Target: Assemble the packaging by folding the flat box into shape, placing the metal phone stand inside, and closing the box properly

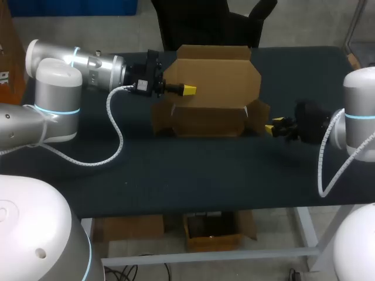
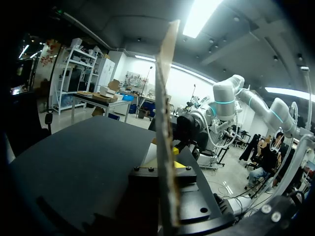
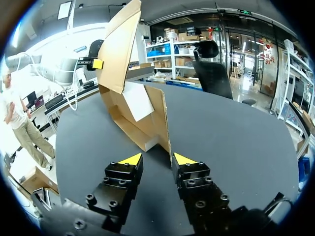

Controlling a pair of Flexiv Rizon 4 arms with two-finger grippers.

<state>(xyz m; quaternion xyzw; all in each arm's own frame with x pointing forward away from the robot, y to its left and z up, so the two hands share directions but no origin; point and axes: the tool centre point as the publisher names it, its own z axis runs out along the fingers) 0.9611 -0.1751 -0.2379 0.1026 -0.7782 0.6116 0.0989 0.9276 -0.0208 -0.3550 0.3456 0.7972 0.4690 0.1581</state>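
Note:
A brown cardboard box (image 1: 205, 122) stands partly folded at the back middle of the table, its big lid flap (image 1: 220, 79) raised. My left gripper (image 1: 188, 89) is shut on that lid flap, and in the left wrist view the flap (image 2: 165, 113) runs edge-on between its fingers. My right gripper (image 1: 272, 127) sits at the box's right end, open. In the right wrist view its yellow tips (image 3: 157, 158) stand apart just short of the edge of the side flap (image 3: 162, 115). A white piece (image 3: 138, 101) shows inside the box. No phone stand is in sight.
The dark table (image 1: 193, 175) stretches out in front of the box. My left arm's white cable (image 1: 117, 140) loops over the table's left part. The table's back edge runs close behind the box.

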